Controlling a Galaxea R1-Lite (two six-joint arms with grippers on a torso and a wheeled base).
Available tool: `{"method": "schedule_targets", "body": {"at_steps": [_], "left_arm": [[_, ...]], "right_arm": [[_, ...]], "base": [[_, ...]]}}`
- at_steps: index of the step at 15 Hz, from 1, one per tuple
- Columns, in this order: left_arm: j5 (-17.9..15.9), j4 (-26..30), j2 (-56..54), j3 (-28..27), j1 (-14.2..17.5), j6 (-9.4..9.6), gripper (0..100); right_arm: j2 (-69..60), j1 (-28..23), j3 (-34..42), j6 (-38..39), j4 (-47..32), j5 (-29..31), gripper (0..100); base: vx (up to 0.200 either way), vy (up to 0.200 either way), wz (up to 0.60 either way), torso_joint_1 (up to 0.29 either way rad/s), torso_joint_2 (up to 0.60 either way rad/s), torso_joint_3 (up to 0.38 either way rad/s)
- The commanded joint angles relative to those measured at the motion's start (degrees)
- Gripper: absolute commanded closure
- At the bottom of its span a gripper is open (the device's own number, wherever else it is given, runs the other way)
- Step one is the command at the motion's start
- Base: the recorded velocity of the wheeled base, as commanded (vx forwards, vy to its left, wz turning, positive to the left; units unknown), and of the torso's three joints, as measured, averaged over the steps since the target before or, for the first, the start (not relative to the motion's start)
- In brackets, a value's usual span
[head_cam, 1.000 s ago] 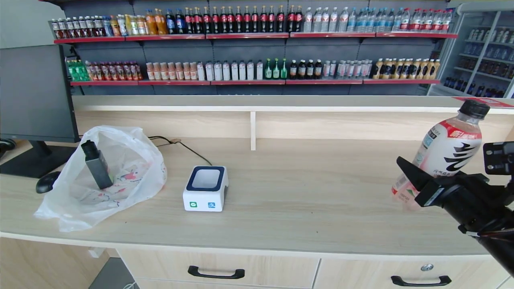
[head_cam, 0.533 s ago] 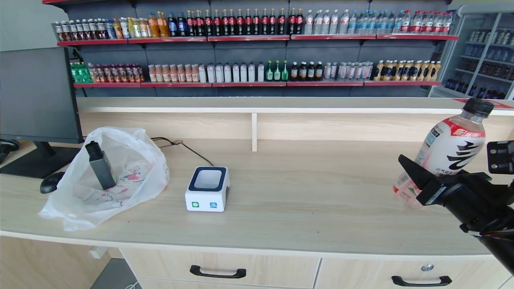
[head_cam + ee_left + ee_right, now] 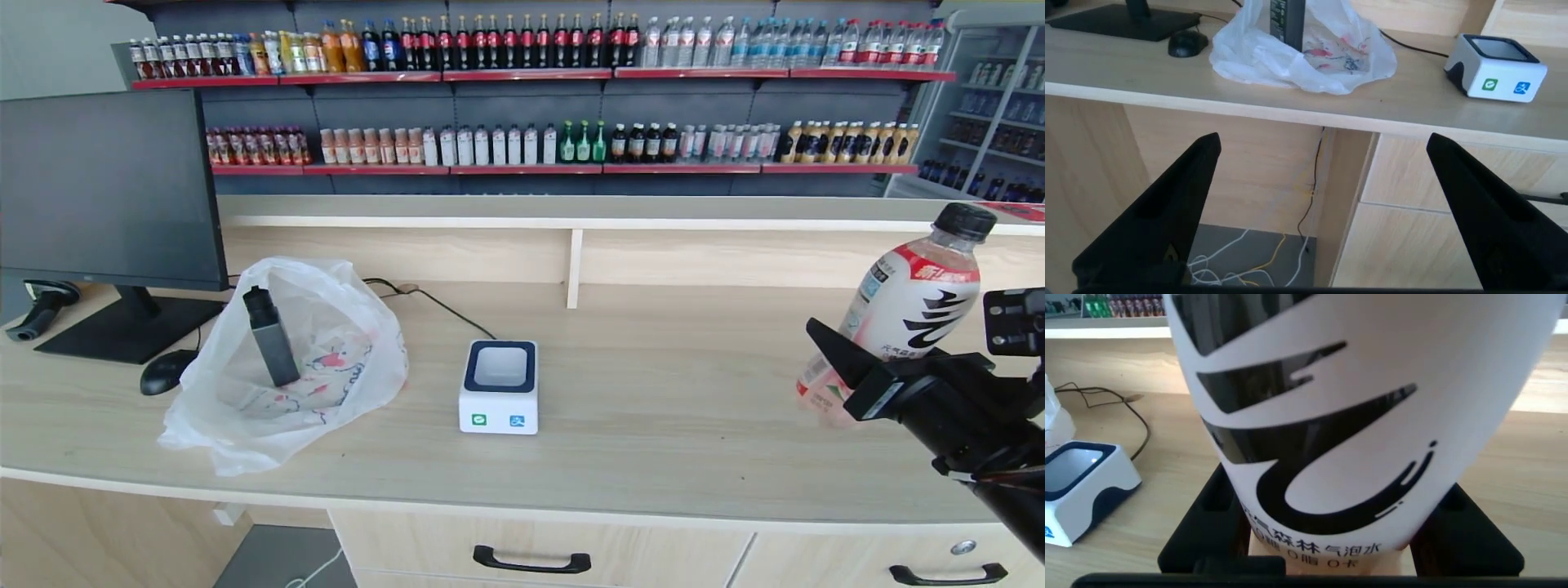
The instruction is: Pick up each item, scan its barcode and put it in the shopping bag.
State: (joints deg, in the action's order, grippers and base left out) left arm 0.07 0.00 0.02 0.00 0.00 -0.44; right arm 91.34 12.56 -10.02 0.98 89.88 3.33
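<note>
- Bottle (image 3: 906, 314) over the right end of the desk (image 3: 669, 425), clamped low on its body by the right hand (image 3: 914, 347), one finger on each side.
- Its long axis is near upright, with the cap up and leaning toward the desk's right end and back edge.
- It is clear plastic with a pale pink drink, a black cap and a white label with a red band on top and bold black strokes (image 3: 1347, 416).
- Left hand (image 3: 1323, 216) is held higher than the desk top, fingers wide apart and holding nothing.
- Scanner (image 3: 498, 388) sits mid-desk, window up.
- Shopping bag (image 3: 326, 384) lies open near the left end, a dark bottle (image 3: 269, 336) standing inside it.
</note>
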Motion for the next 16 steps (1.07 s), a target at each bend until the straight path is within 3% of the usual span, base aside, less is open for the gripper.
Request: {"method": "schedule_targets", "body": {"at_steps": [1, 9, 16], "left_arm": [[0.01, 0.0, -0.02, 0.0, 0.09, 0.0, 0], [0.01, -0.09, -0.02, 0.0, 0.0, -0.09, 0], [0.01, -0.09, -0.02, 0.0, 0.0, 0.0, 0]], "right_arm": [[-0.29, 0.01, 0.09, -0.01, 0.12, 0.01, 100], [-0.47, 0.1, 0.44, -0.01, 0.12, 0.01, 100], [-1.78, 0.1, 0.53, -0.01, 0.12, 0.01, 100]], "base": [[0.0, 0.2, 0.0, 0.002, 0.0, 0.002], [0.0, 0.2, 0.0, 0.002, 0.0, 0.004], [0.0, 0.0, 0.0, 0.0, 0.0, 0.0]]}}
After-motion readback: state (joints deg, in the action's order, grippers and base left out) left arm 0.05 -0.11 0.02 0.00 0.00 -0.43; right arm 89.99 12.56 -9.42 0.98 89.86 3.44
